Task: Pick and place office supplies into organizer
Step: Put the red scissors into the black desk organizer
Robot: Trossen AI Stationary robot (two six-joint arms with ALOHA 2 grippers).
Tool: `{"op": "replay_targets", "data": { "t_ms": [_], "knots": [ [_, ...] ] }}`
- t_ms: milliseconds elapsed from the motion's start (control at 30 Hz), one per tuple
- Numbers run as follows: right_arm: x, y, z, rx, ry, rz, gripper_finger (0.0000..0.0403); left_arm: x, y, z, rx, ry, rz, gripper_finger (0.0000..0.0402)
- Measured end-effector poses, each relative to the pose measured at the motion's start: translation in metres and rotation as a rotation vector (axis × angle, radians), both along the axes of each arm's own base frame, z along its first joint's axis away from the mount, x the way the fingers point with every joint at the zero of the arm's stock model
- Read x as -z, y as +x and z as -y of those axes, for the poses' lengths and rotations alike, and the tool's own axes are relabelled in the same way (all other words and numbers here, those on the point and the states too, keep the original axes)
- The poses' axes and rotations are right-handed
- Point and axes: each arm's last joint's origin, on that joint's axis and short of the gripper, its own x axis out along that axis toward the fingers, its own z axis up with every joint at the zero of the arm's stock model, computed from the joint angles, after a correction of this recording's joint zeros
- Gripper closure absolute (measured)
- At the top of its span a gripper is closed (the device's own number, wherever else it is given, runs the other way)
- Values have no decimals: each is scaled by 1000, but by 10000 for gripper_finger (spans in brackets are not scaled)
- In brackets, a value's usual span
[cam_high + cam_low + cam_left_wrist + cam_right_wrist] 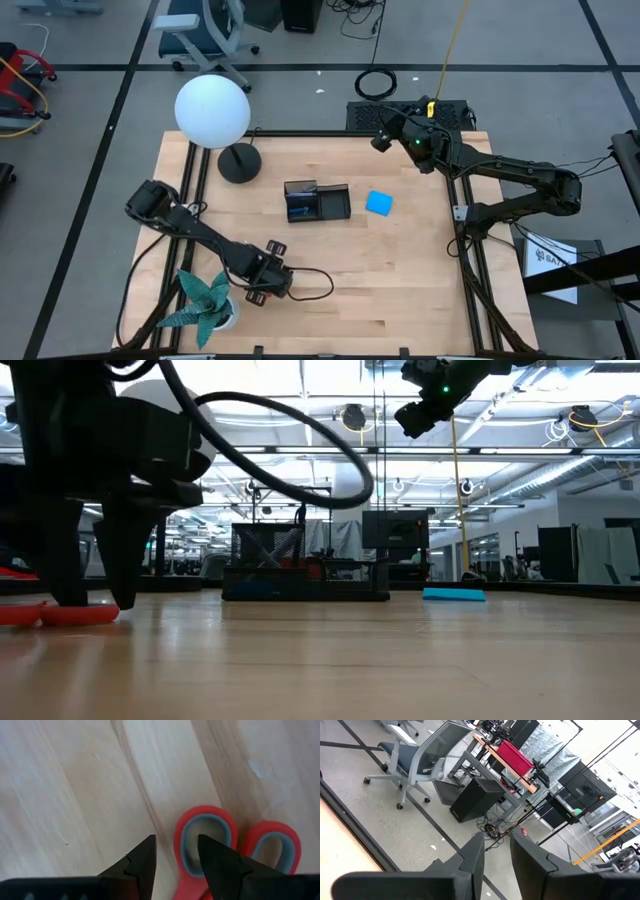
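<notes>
The left gripper (pixel 175 857) is down low at the near part of the table (pixel 400 290), right over the scissors (pixel 235 845). Its two fingers (pixel 140 860) are apart and hold nothing yet. One finger sits on the bare wood and the other is over the first red ring of the handle, so the ring's side is between them. It looks set this way so the fingers can squeeze that ring and lift the scissors. In the low view the red handle (pixel 60 614) lies flat on the wood under the dark fingers. The organizer (pixel 317 201) stands in the middle of the table, well apart from the scissors, so the arm will need to carry them over there. The blue pad (pixel 379 203) lies flat just beside the organizer, not in it yet. The right gripper (pixel 497 855) waits up high at the far right corner, pointing out at the room. Its fingers have a small gap and hold nothing. It stays out of the way, I think.
</notes>
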Motion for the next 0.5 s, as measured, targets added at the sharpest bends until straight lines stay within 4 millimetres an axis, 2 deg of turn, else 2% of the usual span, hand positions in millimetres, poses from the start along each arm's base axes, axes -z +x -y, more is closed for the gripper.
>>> {"op": "replay_targets", "data": {
  "t_ms": [233,333,500],
  "knots": [
    [0,0,0,0,0,0,318,2,1,-5,-34,-10,5,257],
    [0,0,0,0,0,0,318,2,1,-4,-25,-11,10,285],
    [0,0,0,0,0,0,318,3,2,-4,-23,-9,26,355]
  ]
}}
